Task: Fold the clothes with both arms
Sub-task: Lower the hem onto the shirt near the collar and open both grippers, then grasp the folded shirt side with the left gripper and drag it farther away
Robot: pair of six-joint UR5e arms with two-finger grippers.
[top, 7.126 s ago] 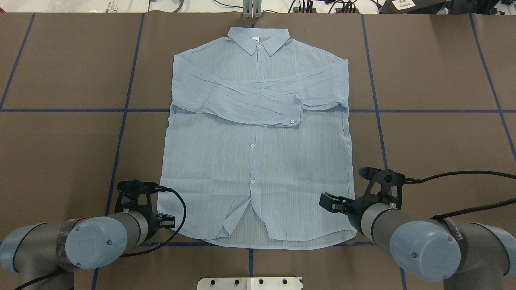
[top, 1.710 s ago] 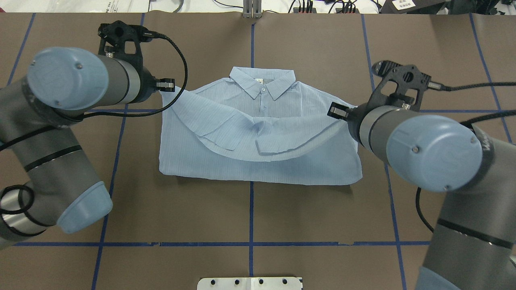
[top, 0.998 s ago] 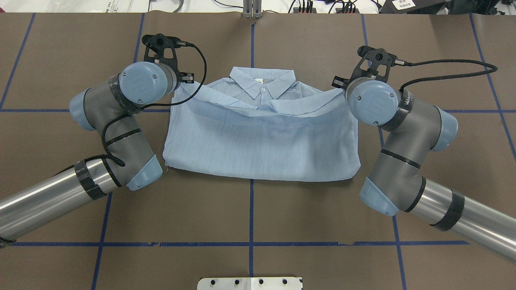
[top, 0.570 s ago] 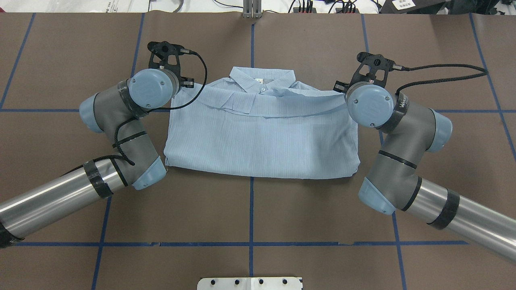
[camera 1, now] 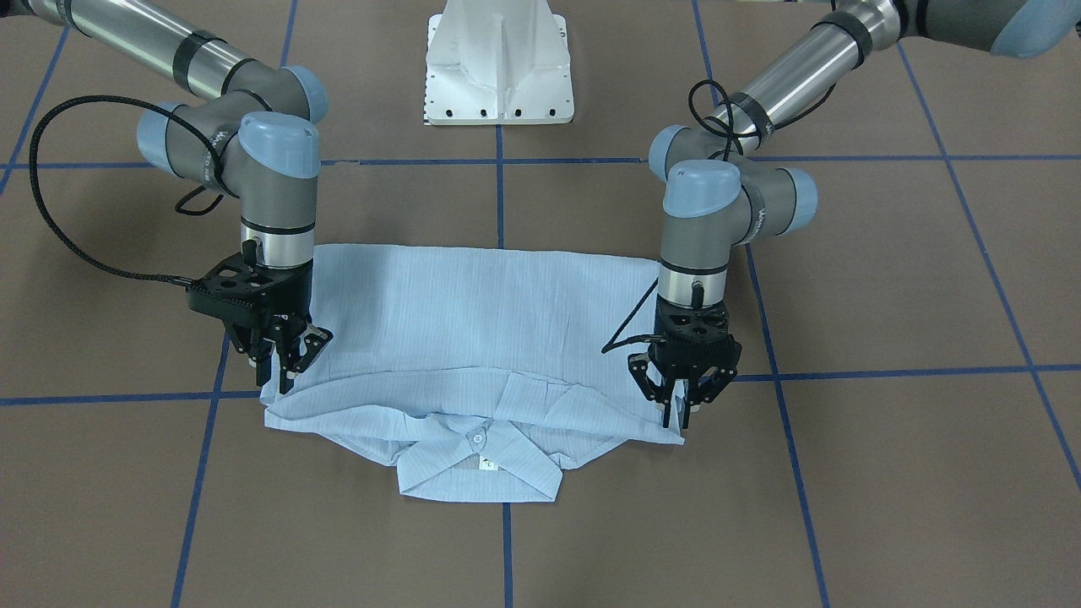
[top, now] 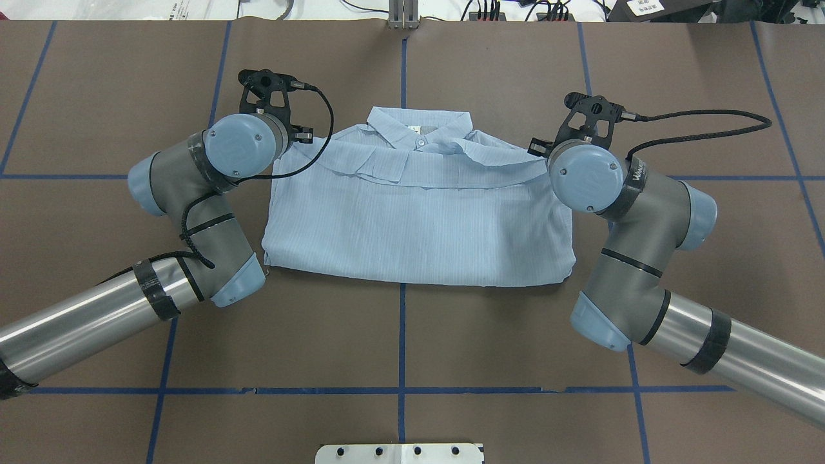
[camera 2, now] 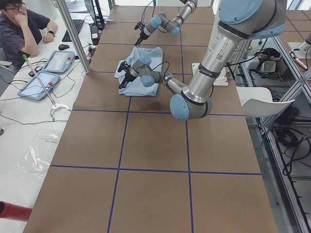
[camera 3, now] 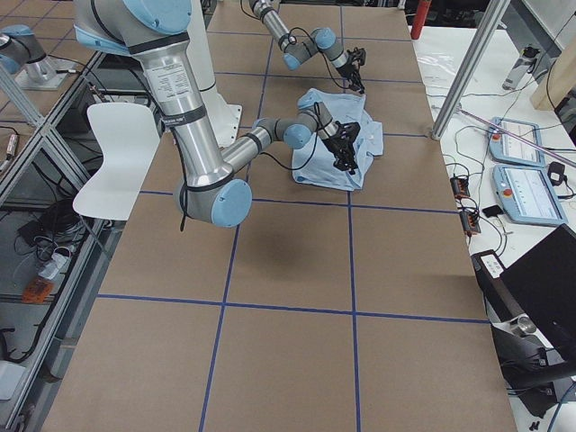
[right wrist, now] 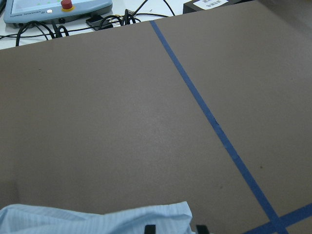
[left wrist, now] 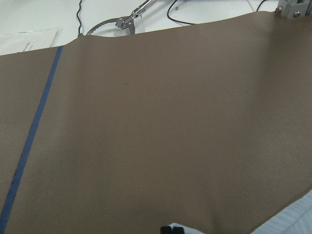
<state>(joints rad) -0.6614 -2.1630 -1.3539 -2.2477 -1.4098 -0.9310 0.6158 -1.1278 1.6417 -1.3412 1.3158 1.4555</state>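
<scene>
The pale-blue shirt lies folded in half on the brown table. Its hem rests across the chest just below the collar. My left gripper slants down at one hem corner. Its fingertips are together in the left wrist view, shut on that corner. My right gripper stands over the opposite hem corner. Its fingertips are apart in the right wrist view, open, with the shirt's edge lying between them. In the overhead view the wrists hide both grippers.
The white pedestal base stands behind the shirt on the robot's side. Blue tape lines cross the brown cover. A person sits at a side desk with control tablets. More tablets lie beyond the other end.
Both arms carried the hem from the near edge up to the collar, folding the shirt in half. In the last half second the right wrist drew back slightly; the left moved slightly too.
</scene>
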